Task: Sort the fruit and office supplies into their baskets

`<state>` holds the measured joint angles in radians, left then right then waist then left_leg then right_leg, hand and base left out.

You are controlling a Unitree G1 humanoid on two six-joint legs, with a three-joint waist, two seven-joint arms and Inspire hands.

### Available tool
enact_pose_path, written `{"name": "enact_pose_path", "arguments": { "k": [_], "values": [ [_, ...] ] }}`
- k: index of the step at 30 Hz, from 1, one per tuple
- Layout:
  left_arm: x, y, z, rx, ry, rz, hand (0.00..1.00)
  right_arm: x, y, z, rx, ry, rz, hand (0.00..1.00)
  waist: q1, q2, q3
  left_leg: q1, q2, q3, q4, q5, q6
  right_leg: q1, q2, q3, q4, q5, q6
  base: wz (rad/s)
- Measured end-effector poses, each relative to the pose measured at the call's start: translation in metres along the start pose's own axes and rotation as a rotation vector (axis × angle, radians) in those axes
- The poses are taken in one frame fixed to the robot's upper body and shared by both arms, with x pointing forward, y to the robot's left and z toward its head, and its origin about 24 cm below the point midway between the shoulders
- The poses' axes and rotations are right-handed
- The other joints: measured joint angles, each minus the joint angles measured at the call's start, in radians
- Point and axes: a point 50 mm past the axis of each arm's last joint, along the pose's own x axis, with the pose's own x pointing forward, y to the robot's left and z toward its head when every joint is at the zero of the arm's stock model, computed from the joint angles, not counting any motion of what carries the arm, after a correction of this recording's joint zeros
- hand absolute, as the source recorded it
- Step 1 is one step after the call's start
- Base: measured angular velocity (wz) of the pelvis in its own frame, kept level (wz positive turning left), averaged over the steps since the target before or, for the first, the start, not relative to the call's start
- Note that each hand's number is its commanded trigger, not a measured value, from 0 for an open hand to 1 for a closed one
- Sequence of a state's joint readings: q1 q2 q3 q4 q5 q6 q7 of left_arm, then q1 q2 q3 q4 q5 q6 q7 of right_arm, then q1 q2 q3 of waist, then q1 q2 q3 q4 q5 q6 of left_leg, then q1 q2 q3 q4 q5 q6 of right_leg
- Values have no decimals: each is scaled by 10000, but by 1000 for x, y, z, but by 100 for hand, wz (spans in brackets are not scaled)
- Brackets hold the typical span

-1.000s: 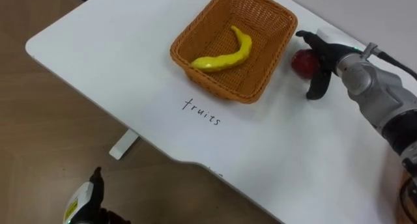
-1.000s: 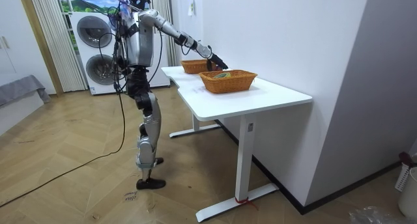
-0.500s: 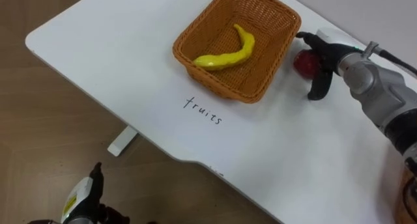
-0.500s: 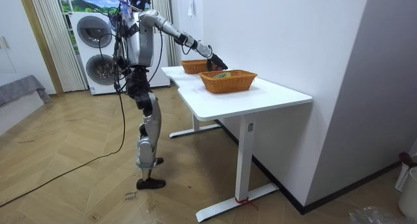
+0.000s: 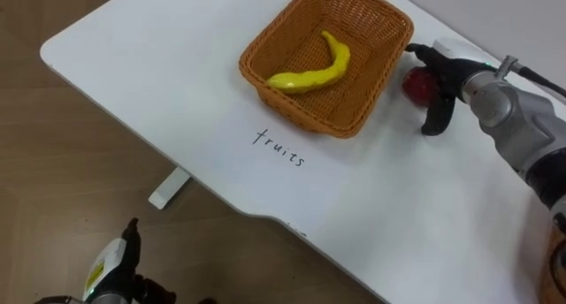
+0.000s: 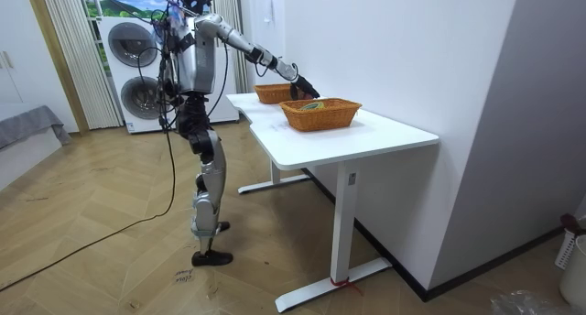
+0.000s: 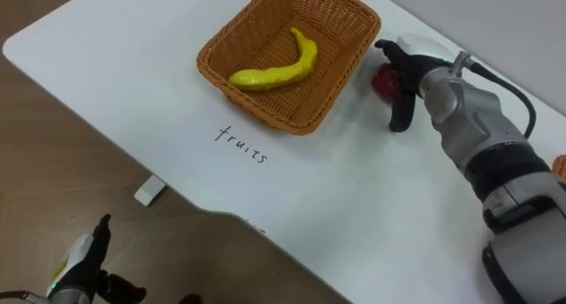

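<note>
One red fruit (image 5: 416,86) sits on the white table (image 5: 177,83), just beside the right-hand wall of a wicker basket (image 5: 367,110) and outside it. The right hand (image 5: 449,81) is cupped about the fruit, one finger curled over its top towards the basket and the thumb hanging down in front. Inside the basket lies a yellow banana (image 5: 309,74); a handwritten label (image 5: 279,149) marks the table before it. Low by the floor hangs the left hand (image 5: 108,270); it is open. In the room view the robot stands at the table's edge, right arm stretched out between this basket and a second basket (image 6: 271,93).
</note>
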<state>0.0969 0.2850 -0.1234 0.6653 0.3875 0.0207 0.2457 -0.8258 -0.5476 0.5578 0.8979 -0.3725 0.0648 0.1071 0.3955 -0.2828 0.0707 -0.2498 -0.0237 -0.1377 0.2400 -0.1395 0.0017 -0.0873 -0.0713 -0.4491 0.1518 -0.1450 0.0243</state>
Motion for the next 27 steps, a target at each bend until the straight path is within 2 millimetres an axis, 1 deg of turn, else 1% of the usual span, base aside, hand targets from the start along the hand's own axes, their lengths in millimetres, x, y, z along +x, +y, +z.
{"name": "enact_pose_path", "arguments": {
  "k": [5,12,17,18,19,20,25,27],
  "values": [
    [-1,0,-1,24,31,147,0,0,0,-4,182,134,62,0,7,29,14,-4,-1,-47,2,8,-11,26,1,-204,-1,0,0,2],
    [-1,0,-1,-12,-38,168,0,0,0,-9,452,210,105,0,5,38,20,-5,-10,-86,2,12,-15,40,1,-214,-1,0,0,0],
    [-1,0,-1,-12,-37,160,0,-1,-2,-12,702,281,33,0,-23,148,13,-6,-26,-130,17,13,-15,60,1,-217,-4,0,0,0],
    [-1,0,-1,-11,-35,159,0,-1,-2,-12,728,290,22,16,-22,160,14,-6,-26,-130,17,14,-15,60,1,-217,-5,0,-1,0],
    [-1,0,-1,-11,-32,157,0,-1,-3,-12,753,296,9,83,-24,177,9,-6,-26,-131,17,16,-18,60,1,-217,-5,0,-1,0],
    [-1,0,-1,-8,-36,154,0,-1,-3,-13,757,299,7,100,-27,189,4,-5,-26,-132,17,19,-21,60,1,-217,-5,-1,0,0],
    [-1,0,-1,-6,-38,151,0,-1,-3,-14,750,320,159,100,-35,199,-4,-2,-26,-133,21,28,-29,65,2,-217,-6,0,-1,0],
    [-1,0,-1,0,-38,151,0,-2,-1,-15,704,342,359,100,-56,216,4,-2,-26,-131,54,28,-30,79,4,-217,-5,0,-1,0]
  ]
}}
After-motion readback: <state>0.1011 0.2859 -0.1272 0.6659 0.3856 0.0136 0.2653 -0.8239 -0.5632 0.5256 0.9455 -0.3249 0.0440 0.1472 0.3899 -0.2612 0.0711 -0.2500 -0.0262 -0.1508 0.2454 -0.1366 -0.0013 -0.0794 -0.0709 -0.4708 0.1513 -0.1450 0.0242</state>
